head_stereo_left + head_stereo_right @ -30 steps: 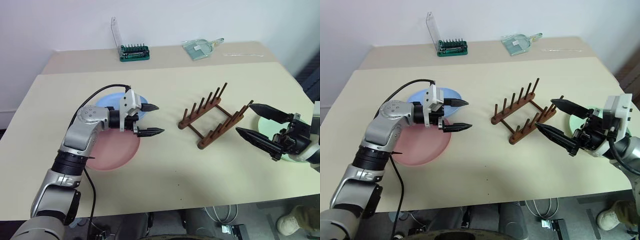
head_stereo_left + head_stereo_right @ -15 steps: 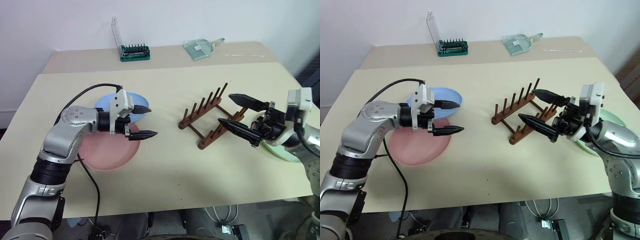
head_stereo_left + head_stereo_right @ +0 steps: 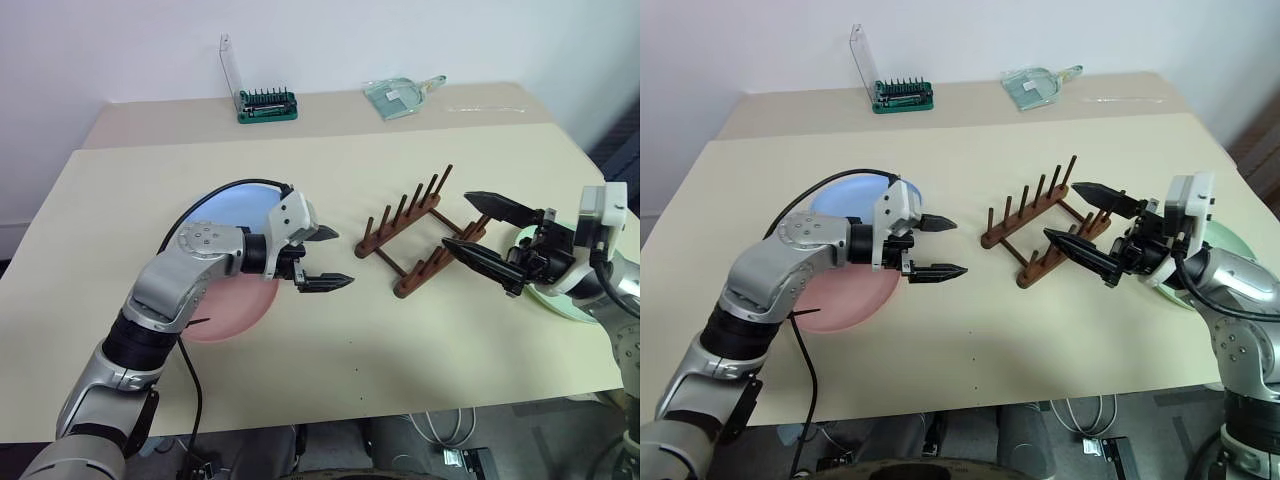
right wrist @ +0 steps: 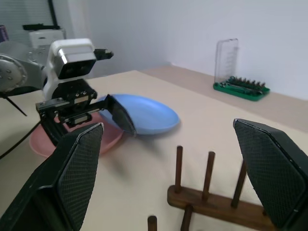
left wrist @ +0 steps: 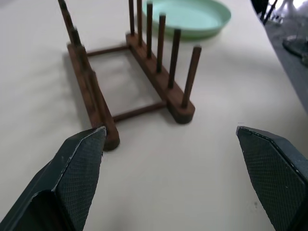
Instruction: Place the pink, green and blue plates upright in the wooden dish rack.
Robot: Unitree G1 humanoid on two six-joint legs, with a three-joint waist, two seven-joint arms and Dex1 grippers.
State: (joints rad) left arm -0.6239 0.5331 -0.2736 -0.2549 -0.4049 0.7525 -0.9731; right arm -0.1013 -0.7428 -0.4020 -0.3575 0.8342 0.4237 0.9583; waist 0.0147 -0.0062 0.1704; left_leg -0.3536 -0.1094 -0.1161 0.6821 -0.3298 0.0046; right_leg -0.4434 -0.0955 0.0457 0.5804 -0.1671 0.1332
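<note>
The wooden dish rack [image 3: 415, 235] stands empty at mid-table, also seen close in the left wrist view [image 5: 180, 109]. The blue plate [image 3: 230, 205] lies flat on the left, overlapping the pink plate [image 3: 225, 310] in front of it. At the far right the green plate [image 3: 1230, 240] lies flat, partly covered by my right arm. My left gripper [image 3: 345, 258] is open and empty, hovering between the blue and pink plates and the rack, pointing at the rack. Pointing left, my right gripper [image 3: 456, 218] is open and empty just above the rack's right end.
A green tool-bit holder [image 3: 267, 105] with a raised clear lid and a clear scoop [image 3: 400, 97] sit on the back strip of the table. A black cable [image 3: 195, 215] loops from my left arm over the plates.
My left gripper has moved right, off the plates and toward the rack. My right gripper has moved only slightly and is still by the rack's right end. Both stay open.
</note>
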